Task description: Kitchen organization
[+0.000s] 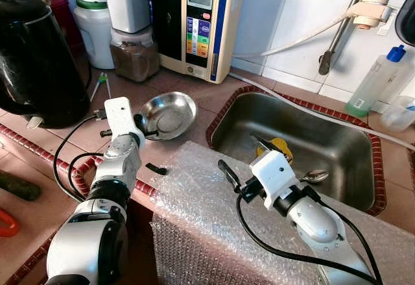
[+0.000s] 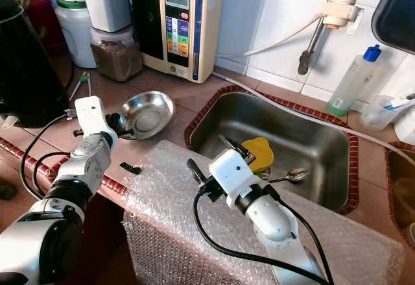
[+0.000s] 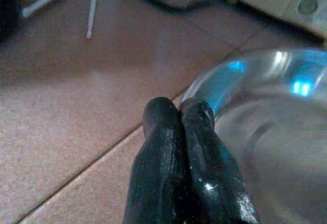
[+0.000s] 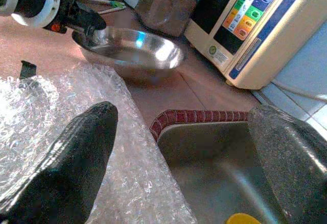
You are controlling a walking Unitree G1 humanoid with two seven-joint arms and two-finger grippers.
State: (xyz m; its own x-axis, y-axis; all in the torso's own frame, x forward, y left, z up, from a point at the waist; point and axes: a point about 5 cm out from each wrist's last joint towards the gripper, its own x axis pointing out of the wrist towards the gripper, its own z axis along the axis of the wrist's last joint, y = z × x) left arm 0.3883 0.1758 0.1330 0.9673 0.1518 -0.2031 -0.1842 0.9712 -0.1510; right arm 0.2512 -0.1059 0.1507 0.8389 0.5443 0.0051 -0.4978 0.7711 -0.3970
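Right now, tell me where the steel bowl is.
The steel bowl sits on the counter left of the sink, its rim pinched by the left gripper.

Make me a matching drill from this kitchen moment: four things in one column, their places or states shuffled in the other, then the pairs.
Things:
1. steel bowl
2. spoon
3. left hand
4. right hand

Places or states:
A. lying in the bottom of the sink
B. open, held over the bubble wrap at the sink's edge
C. on the countertop, between the kettle and the sink
D. shut on the bowl's rim

Pairs: 1-C, 2-A, 3-D, 4-B
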